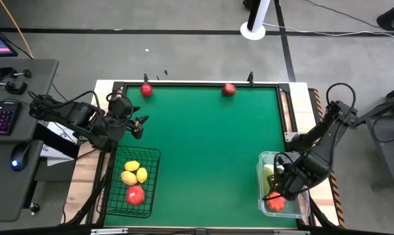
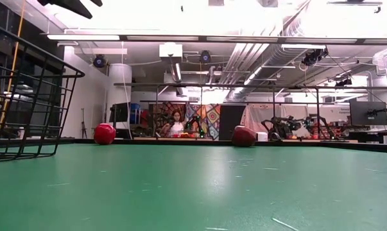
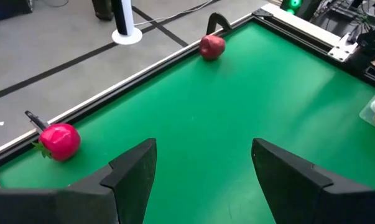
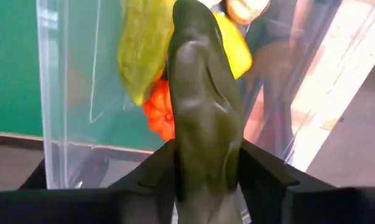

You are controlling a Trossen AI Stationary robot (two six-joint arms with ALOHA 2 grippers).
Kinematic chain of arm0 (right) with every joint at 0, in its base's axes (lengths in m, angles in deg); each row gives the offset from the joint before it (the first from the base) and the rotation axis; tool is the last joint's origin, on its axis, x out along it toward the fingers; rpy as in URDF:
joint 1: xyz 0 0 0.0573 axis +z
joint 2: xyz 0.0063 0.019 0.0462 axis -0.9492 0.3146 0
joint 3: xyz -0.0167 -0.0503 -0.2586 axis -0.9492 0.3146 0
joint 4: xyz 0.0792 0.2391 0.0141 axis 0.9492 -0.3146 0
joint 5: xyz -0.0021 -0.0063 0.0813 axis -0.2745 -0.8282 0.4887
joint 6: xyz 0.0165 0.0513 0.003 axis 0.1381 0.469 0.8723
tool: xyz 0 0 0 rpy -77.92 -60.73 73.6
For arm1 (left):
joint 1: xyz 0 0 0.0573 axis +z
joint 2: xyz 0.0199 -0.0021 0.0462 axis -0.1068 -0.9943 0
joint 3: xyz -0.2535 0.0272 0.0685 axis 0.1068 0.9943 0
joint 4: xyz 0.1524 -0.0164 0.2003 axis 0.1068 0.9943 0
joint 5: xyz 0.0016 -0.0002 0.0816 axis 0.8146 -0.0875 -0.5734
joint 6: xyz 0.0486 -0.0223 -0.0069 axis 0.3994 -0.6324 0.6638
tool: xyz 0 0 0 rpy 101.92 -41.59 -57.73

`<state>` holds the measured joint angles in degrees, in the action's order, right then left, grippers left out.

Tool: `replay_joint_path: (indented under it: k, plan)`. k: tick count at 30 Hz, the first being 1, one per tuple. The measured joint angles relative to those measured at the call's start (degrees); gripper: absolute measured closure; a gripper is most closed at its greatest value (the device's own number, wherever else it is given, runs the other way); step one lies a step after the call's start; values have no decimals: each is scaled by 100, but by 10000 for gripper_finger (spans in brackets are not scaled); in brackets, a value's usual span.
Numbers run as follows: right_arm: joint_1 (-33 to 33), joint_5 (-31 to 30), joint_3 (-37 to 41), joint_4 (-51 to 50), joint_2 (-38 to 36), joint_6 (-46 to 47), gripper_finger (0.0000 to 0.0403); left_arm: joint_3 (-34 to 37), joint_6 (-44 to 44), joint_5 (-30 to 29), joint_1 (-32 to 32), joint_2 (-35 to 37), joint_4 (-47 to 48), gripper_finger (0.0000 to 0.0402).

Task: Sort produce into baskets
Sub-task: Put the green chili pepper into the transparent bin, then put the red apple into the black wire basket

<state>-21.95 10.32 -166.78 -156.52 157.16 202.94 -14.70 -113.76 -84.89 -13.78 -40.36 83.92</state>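
My right gripper (image 1: 279, 189) is over the clear plastic basket (image 1: 262, 171) at the table's near right and is opening to let go of a long dark green vegetable (image 4: 203, 93). The basket holds a yellow-green piece (image 4: 140, 50), a yellow piece (image 4: 236, 50) and an orange-red piece (image 4: 159, 115). My left gripper (image 3: 203, 168) is open and empty above the table's left side, just beyond the black wire basket (image 1: 151, 156). That basket holds yellow pieces (image 1: 132, 172) and a red one (image 1: 135, 194). Two red pieces (image 1: 146, 90) (image 1: 229, 89) lie on the mat at the far edge. My right gripper has the dark green vegetable between its two fingers, on its two sides (image 4: 181, 158) near one end. The vegetable runs on past the fingertips along the fingers, pointing down into the clear basket. Whether its far end touches the pieces below, I cannot tell.
The green mat (image 1: 210, 150) lies open between the two baskets. A raised black frame (image 1: 285, 104) runs round the table. In the low view the wire basket (image 2: 26, 96) stands at the left and a person (image 2: 176, 125) sits far behind the table.
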Motion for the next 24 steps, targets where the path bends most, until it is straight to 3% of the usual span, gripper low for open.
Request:
replay_joint_path:
  k: [7,10,12,15,18,24]
  plan:
    - [-292,785,-4,562,-1,-743,145,0,318,144,169,0,6,151]
    - [-499,822,-4,991,-3,-908,114,0,510,286,241,0,7,151]
    - [-688,348,-4,1611,-3,-1174,104,0,642,362,279,0,7,151]
    - [-1145,-1045,-14,2720,-3,-1776,101,0,807,384,322,0,7,151]
    - [-1892,-2160,-20,3067,-3,-2493,101,-2,897,387,358,0,4,151]
    - [-4226,-2678,-20,2771,108,-4897,100,-2,897,390,470,0,-155,151]
